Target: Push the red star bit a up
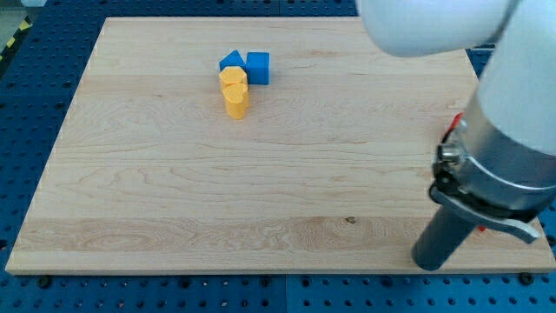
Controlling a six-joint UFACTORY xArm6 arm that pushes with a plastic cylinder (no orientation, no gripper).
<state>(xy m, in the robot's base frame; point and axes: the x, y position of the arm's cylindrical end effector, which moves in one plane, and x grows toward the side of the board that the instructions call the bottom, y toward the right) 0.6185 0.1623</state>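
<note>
A small sliver of red [452,130] shows at the board's right edge, behind the arm; it may be the red star, but its shape is hidden. My tip [432,261] is at the view's bottom right, near the board's bottom edge, below that red sliver. The tip is far from the blue and yellow blocks and touches no block that I can see.
A tight cluster sits at the view's top centre-left: a blue triangular block [230,61], a blue cube [258,67], and two yellow blocks [233,79] [236,101] just below them. The wooden board [261,191] rests on a blue pegboard table. The arm's body [512,148] covers the board's right edge.
</note>
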